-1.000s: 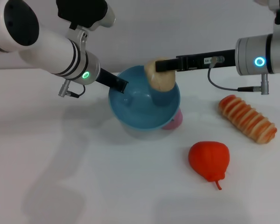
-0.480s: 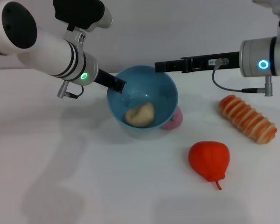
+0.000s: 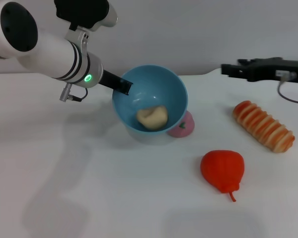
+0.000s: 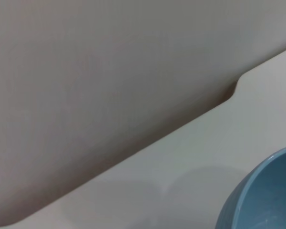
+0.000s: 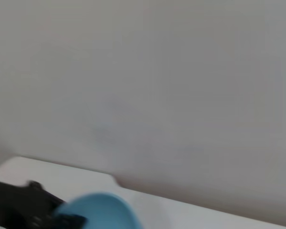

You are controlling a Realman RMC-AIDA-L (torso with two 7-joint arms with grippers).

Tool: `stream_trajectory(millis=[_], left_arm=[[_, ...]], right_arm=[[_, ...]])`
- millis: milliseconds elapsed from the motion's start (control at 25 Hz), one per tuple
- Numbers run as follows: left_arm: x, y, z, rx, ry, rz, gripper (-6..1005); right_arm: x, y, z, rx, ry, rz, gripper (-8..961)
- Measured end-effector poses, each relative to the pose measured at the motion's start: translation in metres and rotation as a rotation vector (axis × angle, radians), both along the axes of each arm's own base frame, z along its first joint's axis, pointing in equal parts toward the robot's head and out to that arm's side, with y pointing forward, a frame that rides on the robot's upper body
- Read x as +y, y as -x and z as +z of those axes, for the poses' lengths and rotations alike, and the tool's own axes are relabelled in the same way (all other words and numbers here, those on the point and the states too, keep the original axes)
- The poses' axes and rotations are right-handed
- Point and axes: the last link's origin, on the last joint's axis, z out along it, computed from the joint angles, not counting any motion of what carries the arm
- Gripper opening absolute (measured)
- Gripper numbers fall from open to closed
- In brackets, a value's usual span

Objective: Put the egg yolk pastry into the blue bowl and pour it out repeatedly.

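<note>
Inside the blue bowl [image 3: 150,101], tilted toward 5 o'clock, the egg yolk pastry [image 3: 152,118] is seen; the rim at 10 o'clock is clamped by the left gripper [image 3: 123,87]. The right gripper [image 3: 229,70], nothing held, is well apart at 3 o'clock.

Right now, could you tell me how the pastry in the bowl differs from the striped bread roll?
The pastry is a small, pale cream lump; the bread roll is long with orange stripes. The pastry lies inside the blue bowl, while the roll lies on the bare table. Neither is being held.
</note>
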Motion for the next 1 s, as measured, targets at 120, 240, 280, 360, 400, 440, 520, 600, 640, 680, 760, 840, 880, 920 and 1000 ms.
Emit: stream_trajectory(millis=[120,240,280,360,400,440,520,600,640,680,760,840,880,920,1000], left_arm=[[0.001,-0.001,0.000,-0.001,-0.009,-0.009,0],[0.002,-0.002,0.000,-0.002,-0.013,-0.013,0],[0.002,-0.002,0.001,-0.003,-0.015,-0.014,0],[0.003,-0.003,0.001,-0.003,-0.018,-0.016,0],[0.003,-0.003,0.001,-0.004,-0.020,-0.017,0],[0.004,-0.003,0.001,-0.005,-0.024,-0.019,0],[0.004,-0.004,0.001,-0.006,-0.028,-0.022,0],[0.004,-0.004,0.001,-0.007,-0.031,-0.024,0],[0.005,-0.005,0.001,-0.007,-0.036,-0.030,0],[0.005,-0.005,0.000,-0.005,-0.040,-0.034,0],[0.005,-0.005,0.000,-0.004,-0.043,-0.038,0],[0.005,-0.005,0.000,-0.002,-0.043,-0.039,-1],[0.005,-0.004,0.000,-0.002,-0.043,-0.040,-1],[0.005,-0.004,0.000,-0.002,-0.043,-0.040,-1],[0.005,-0.005,0.000,-0.001,-0.044,-0.041,-1]], right_arm=[[-0.007,-0.015,0.003,-0.065,-0.055,0.027,552],[-0.010,-0.028,0.007,-0.096,-0.153,0.054,551],[-0.010,-0.034,0.010,-0.103,-0.200,0.051,551],[-0.011,-0.046,0.014,-0.123,-0.280,0.036,551],[-0.011,-0.052,0.015,-0.140,-0.310,0.029,551],[-0.012,-0.058,0.016,-0.163,-0.339,0.024,551],[-0.013,-0.067,0.014,-0.203,-0.365,0.026,552],[-0.015,-0.075,0.013,-0.233,-0.395,0.027,552],[-0.016,-0.079,0.013,-0.240,-0.419,0.022,552],[-0.017,-0.084,0.014,-0.242,-0.451,0.014,552],[-0.021,-0.093,0.019,-0.248,-0.527,-0.001,551],[-0.025,-0.101,0.024,-0.252,-0.603,-0.008,551],[-0.027,-0.105,0.027,-0.259,-0.640,-0.016,551],[-0.029,-0.109,0.029,-0.266,-0.667,-0.020,551],[-0.033,-0.114,0.029,-0.265,-0.702,-0.021,550]])
